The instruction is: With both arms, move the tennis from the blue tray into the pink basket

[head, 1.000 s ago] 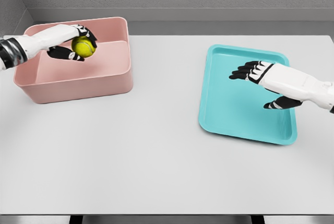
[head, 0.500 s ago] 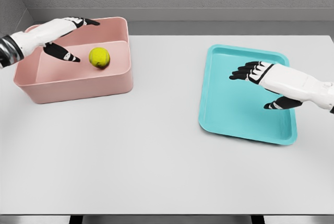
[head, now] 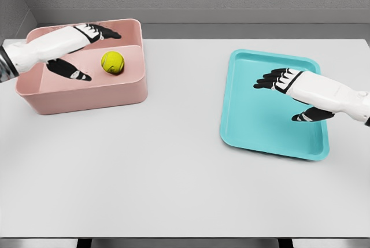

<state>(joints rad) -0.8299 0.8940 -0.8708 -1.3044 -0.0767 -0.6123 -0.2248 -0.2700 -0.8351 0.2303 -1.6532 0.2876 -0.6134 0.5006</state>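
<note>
Hovering left hand (head: 81, 43) over pink basket (head: 87, 93), fingers spread, gripping nothing. Tennis ball (head: 113, 62) sitting inside basket near right wall, just beside my thumb, not touching as far as I can tell. Right hand (head: 292, 86) hanging over blue tray (head: 254, 126), fingers spread, also holding nothing; tray showing no ball. Task looking done. Risk: clipping ball or basket rim when pulling left arm out, nudging basket across white table (head: 173, 173). Lifting clear first is safer.

Yellow-green fuzzy tennis ball (head: 113, 62), pale pink plastic basket (head: 87, 92). Turquoise flat tray (head: 254, 121) on a light grey table (head: 173, 167). White hands, black fingers.
</note>
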